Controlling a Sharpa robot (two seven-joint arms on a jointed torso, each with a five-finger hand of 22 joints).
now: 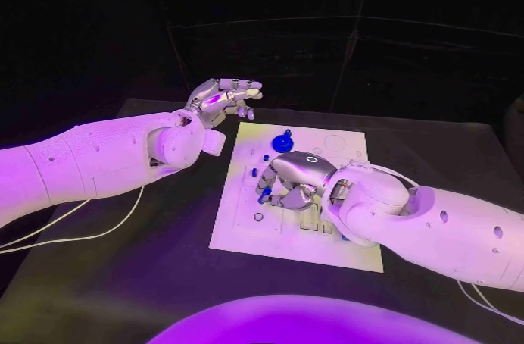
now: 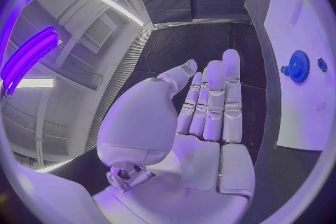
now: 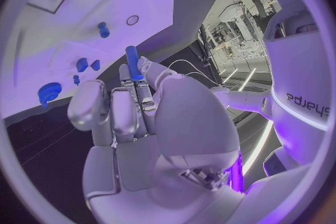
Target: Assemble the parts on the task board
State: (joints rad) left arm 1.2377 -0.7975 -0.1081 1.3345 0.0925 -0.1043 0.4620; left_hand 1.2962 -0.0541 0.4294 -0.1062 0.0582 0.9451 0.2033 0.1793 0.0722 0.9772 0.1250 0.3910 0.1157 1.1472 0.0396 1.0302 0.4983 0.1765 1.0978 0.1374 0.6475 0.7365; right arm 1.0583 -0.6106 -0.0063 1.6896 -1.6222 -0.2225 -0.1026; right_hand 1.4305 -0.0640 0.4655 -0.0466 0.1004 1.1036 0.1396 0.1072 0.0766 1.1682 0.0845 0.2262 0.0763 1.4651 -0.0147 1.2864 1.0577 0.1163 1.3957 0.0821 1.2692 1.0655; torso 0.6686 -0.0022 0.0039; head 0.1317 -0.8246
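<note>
The right hand hovers palm-down over the middle of the task board, its fingers curled around a small blue peg pinched at their tips. The left hand is raised just beyond the board's far left corner, fingers straight and close together, holding nothing. A blue gear lies near the board's far edge.

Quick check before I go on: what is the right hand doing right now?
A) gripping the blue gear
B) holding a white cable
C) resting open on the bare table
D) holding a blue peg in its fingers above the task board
D: the right hand holds a blue peg in its fingers over the task board; the blue gear sits untouched.
</note>
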